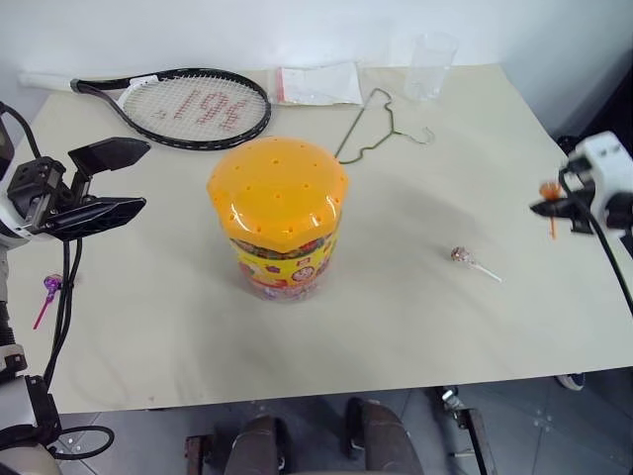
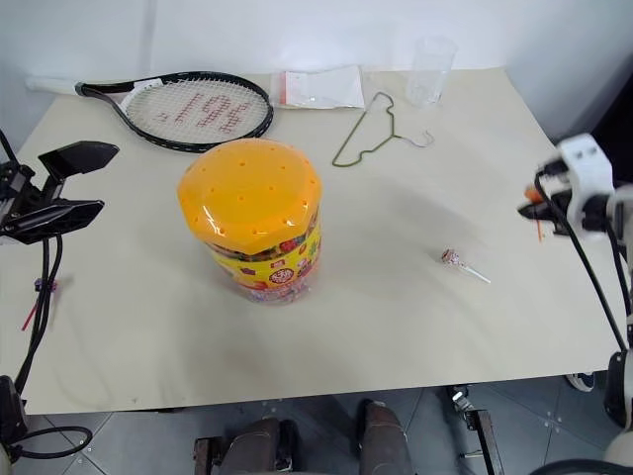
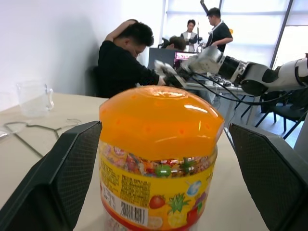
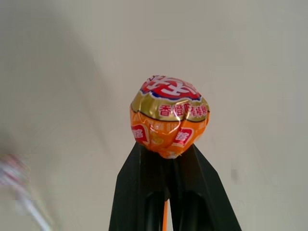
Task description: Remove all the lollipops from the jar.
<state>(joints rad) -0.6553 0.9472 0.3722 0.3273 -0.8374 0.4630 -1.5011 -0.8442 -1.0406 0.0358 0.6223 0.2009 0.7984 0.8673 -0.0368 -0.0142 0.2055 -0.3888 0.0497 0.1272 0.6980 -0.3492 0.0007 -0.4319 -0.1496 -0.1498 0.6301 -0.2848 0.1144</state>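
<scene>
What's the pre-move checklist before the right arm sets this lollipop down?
1. Grip: right gripper shut on the orange lollipop, head above the fingertips, orange stick between them: ok.
2. Drop zone: bare table near its right edge; the nearest thing is the white-stick lollipop: ok.
3. Left gripper open, to the left of the jar, not touching it: ok.
4. Jar upright, orange lid on: ok.
5. Purple-headed lollipop lies near the table's left edge: ok.
6. No lollipop sticking out of the lid; whether any is inside: cannot tell.
</scene>
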